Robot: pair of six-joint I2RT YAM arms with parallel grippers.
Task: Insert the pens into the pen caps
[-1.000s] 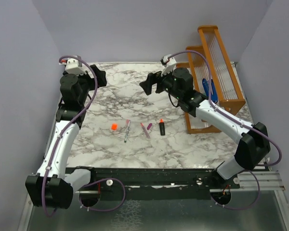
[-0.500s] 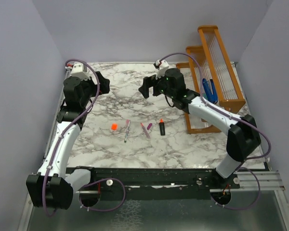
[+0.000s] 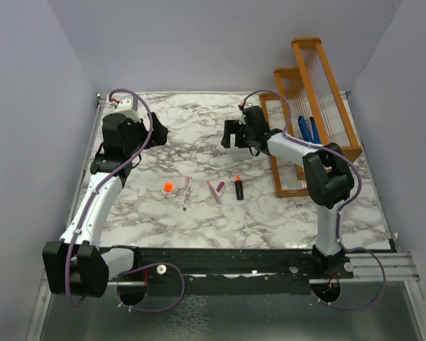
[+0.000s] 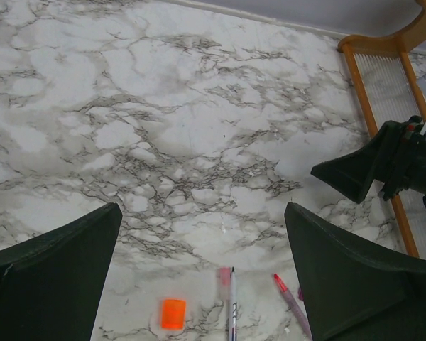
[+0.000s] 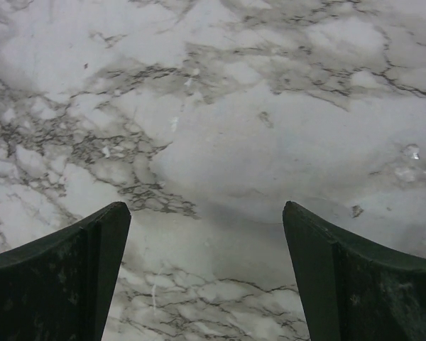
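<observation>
Finding the task's things lying loose in a row mid-counter [image 3: 199,153]: orange cap [image 3: 168,187], whitish-grey pen [image 3: 187,192], pink pen [image 3: 214,192] with the magenta cap [image 3: 221,185] just beside it, then the black marker [image 3: 239,188]. Expecting all of them to be light, stiff and slick, and probably rolling or skating on the marble. Judging mid-barrel the place for taking a pen and the closed end for a cap, leaving its mouth free.

Keeping the left jaws and the right jaws spread wide, gripping nothing, and hovering well behind the row toward the far edge.

Noting, against a second ago, the right arm [image 3: 326,177] folding back toward the orange rack [image 3: 344,155], with its wrist view showing only bare marble. Noting too the left arm [image 3: 99,199] reaching slightly further in. Seeing pens and caps lying unmoved.
</observation>
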